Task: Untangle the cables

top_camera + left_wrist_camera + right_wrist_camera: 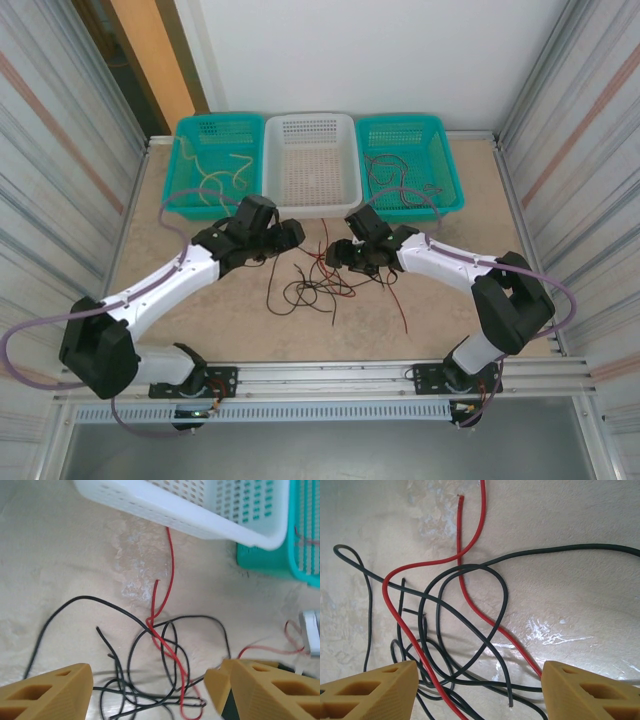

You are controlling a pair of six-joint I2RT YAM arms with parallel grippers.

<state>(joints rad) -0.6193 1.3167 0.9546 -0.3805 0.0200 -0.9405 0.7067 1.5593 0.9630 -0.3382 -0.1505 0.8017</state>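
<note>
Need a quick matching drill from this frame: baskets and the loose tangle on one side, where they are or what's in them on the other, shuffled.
Column 1
1. left teal basket
2. white basket
3. right teal basket
4. red and black tangle

Column 2
A. on the table, below the open left gripper and right gripper
B. holds pale yellow cables
C. back middle, between the two teal ones
D. holds dark cables

Pairs: 1-B, 2-C, 3-D, 4-A
</note>
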